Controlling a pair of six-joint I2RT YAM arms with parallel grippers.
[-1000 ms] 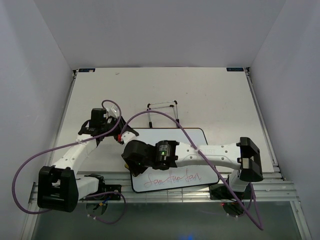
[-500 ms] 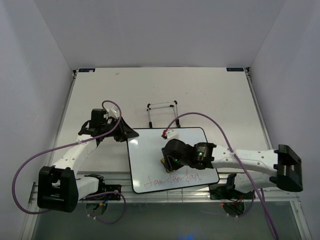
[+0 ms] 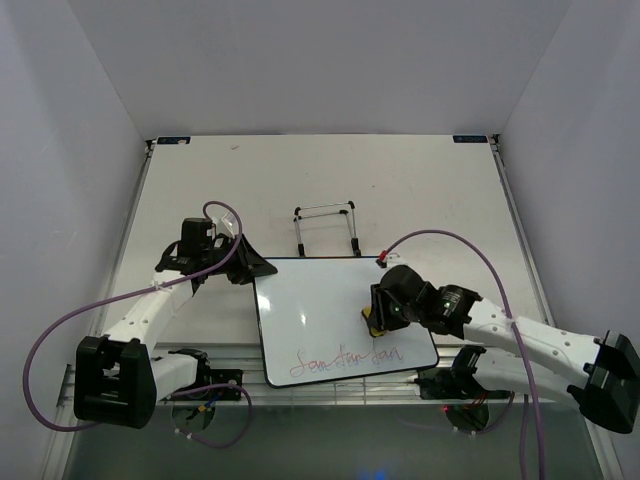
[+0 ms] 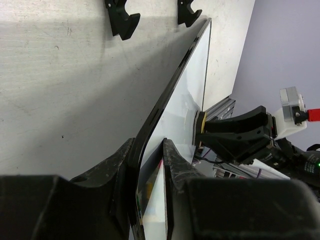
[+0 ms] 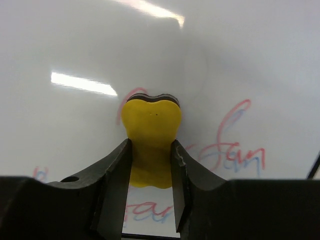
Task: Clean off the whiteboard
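Nearest to us, a line of red cursive scribble (image 3: 345, 357) runs along the near edge of the whiteboard (image 3: 310, 310), over the metal rail (image 3: 540, 350) at the table's near side. The whiteboard sits at the near middle of the table (image 3: 430, 190), between the two arms, with its long axis running left to right and turned a little, so that its left end lies slightly nearer to us. The writing follows that long axis and more red writing remains by the eraser. Just beyond the right end of the scribble, the right gripper (image 3: 378, 322) pinches a small yellow eraser (image 3: 372, 327) between its two fingers. In the right wrist view the eraser (image 5: 151, 120) is clamped at both sides and its dark-edged tip meets the board at a red stroke. Farther back, at the board's far left corner, the left gripper (image 3: 255, 268) has its jaws pressed onto the black rim. The left wrist view shows the rim caught edge-on between the two fingers (image 4: 167, 150), with a shadow on the table beneath, and we cannot tell whether the board lies fully flat. Just beyond the far edge stands a thin wire easel (image 3: 325, 228). The table is pale and matt, and plain white walls (image 3: 320, 60) close it in on the left, right and far sides
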